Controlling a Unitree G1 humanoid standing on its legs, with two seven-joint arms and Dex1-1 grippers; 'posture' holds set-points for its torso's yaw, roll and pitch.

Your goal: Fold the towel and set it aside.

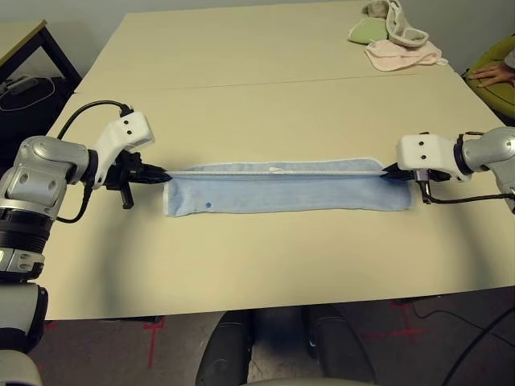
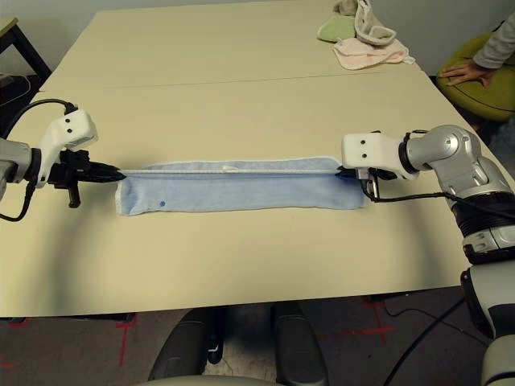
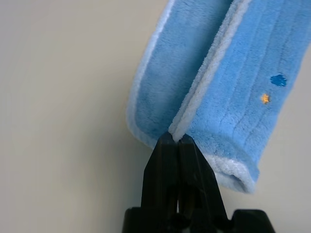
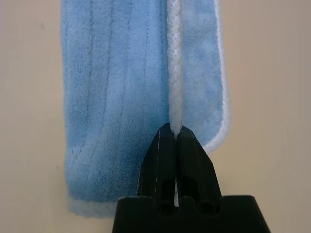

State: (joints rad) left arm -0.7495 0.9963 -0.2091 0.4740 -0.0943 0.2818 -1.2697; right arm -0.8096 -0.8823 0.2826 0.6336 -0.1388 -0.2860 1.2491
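A light-blue towel (image 1: 286, 189) lies folded into a long strip across the near tabletop (image 1: 265, 96), its long axis running left to right. The left gripper (image 1: 163, 173) and right gripper (image 1: 386, 170) each have their jaws pinched on its white-piped edge at opposite ends. Its small printed motif is too tiny to read.

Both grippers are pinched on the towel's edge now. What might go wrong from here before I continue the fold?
1. The left gripper and right gripper pinch only the white piping of the towel; a pull could slip it free.
2. The lower layer lies loose on the table, so the fold may land uneven.
3. A person's hand rests near the far right corner.
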